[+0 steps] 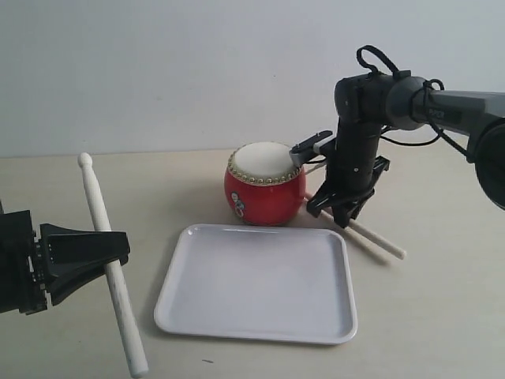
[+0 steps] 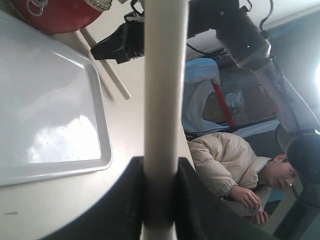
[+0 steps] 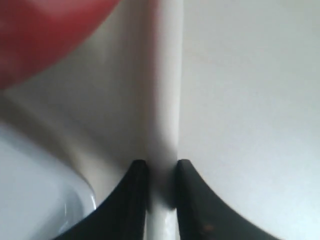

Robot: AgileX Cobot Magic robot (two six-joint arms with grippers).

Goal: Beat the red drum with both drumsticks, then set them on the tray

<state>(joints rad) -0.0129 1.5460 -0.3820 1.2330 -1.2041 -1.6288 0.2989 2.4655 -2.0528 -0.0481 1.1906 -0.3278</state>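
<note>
Across a plain beige tabletop point(image 1: 442, 316), backed by a bare pale wall point(image 1: 158, 71), the red drum point(image 1: 264, 193) stands upright just behind the white tray point(image 1: 252, 284). The left wrist view looks past the table into the room, where a person point(image 2: 240, 160) in a pale padded jacket leans forward and blue cloth point(image 2: 200, 75) hangs behind.

A small pale emblem point(image 1: 239, 208) on the drum's side is too small to read.

The left gripper point(image 1: 118, 249) is clamped on the left drumstick point(image 1: 99, 209), holding it nearly upright, left of the tray and well apart from the drum. The right gripper point(image 1: 341, 212), just right of the drum, has its fingers point(image 3: 137, 195) pressed against both sides of the right drumstick point(image 1: 379, 243), which slants low toward the table beside the tray's far right corner.
</note>
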